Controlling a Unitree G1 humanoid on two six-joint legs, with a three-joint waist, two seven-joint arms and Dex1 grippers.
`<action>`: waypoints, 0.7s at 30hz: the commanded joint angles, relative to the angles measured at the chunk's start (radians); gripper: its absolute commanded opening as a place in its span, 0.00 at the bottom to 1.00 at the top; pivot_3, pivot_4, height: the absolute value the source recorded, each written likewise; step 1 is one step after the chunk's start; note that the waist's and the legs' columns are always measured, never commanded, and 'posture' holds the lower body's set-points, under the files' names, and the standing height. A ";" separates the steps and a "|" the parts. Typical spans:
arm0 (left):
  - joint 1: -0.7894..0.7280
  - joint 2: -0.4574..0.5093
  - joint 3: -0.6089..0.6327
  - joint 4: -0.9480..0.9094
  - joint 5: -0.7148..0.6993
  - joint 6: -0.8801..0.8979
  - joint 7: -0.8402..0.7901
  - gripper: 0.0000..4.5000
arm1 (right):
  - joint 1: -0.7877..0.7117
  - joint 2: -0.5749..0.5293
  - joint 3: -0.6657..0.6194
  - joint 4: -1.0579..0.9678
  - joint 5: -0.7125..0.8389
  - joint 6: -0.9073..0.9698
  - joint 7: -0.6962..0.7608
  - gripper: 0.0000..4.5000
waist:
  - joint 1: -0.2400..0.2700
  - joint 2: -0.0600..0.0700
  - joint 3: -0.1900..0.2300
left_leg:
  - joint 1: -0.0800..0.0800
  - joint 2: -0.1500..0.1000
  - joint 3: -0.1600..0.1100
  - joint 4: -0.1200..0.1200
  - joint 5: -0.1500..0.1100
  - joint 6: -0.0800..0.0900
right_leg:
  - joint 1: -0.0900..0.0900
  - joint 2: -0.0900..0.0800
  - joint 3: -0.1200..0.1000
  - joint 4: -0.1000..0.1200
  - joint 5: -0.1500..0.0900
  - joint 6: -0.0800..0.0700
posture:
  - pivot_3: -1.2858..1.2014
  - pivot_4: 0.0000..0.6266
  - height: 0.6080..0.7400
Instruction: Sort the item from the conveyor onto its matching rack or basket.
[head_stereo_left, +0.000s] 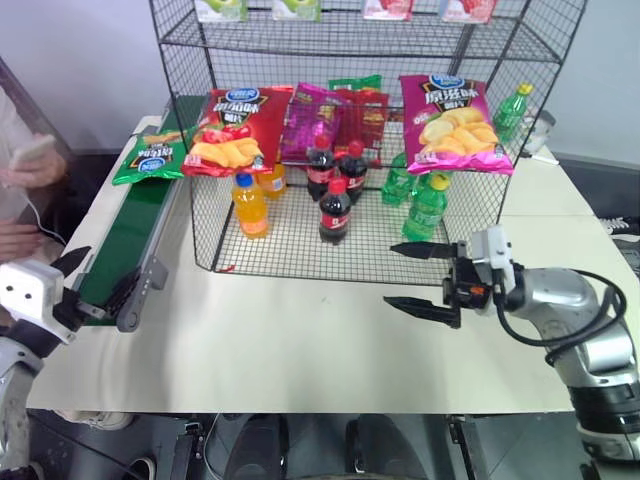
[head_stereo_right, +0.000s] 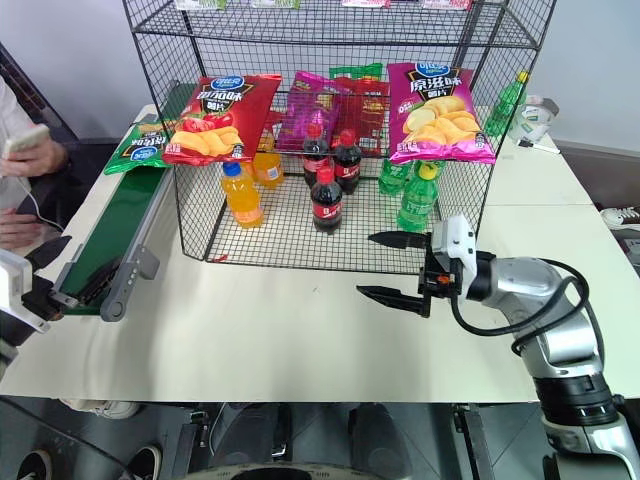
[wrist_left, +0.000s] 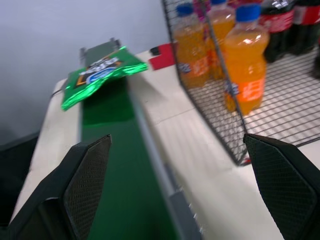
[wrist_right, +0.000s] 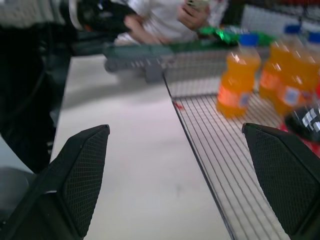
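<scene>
Far up the conveyor (head_stereo_left: 125, 240), upper left of the head views: green crisp bag (head_stereo_left: 150, 157), lying flat on the dark belt, its edge just beside the red crisp bag (head_stereo_left: 233, 128) hanging at the front of the black wire rack (head_stereo_left: 300, 235). Blue logo facing up, plain in the left wrist view (wrist_left: 101, 72), with nothing holding it. Left gripper (head_stereo_left: 80, 285) at lower left, over the near end of the belt, fingers (wrist_left: 85, 182) spread wide and empty, pointing along the belt toward the bag. Right gripper (head_stereo_left: 425, 280) lower right of centre, above the bare worktop (head_stereo_left: 300, 350) just before the rack's front, fingers (head_stereo_left: 418, 309) likewise wide apart, gripping nothing, pointing leftward. Orange drink bottles (wrist_right: 237, 82) behind the mesh large in the right wrist view; cola bottles (head_stereo_left: 335, 210) and green bottles (head_stereo_left: 425, 208) beside them in the head views, a magenta crisp bag (head_stereo_left: 452, 125) above. A person's hand (head_stereo_left: 35, 165) with a phone at the left edge.
</scene>
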 joint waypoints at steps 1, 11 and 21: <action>0.031 -0.017 0.051 -0.047 0.029 -0.030 0.054 1.00 | -0.038 0.026 0.016 -0.015 0.030 0.014 0.012 0.99 | 0.000 0.000 0.000 | 0.000 0.000 0.000 0.000 0.000 0.000 | 0.000 0.000 0.000 0.000 0.000 0.000 | 0.52 0.24 0.99; 0.133 -0.039 0.076 -0.055 0.113 -0.113 0.090 1.00 | -0.076 0.065 0.045 0.019 -0.006 -0.003 0.020 0.99 | -0.001 0.000 0.000 | 0.000 0.000 0.000 0.000 0.000 0.000 | 0.000 -0.001 0.000 0.000 0.000 0.000 | 0.52 0.24 0.99; 0.142 0.083 0.128 0.130 0.360 -0.395 0.173 1.00 | -0.080 0.075 0.054 0.036 -0.034 -0.016 0.018 0.99 | -0.002 0.000 0.000 | 0.000 0.000 0.000 -0.001 0.000 0.000 | -0.001 -0.002 0.000 -0.001 0.000 -0.001 | 0.52 0.24 0.99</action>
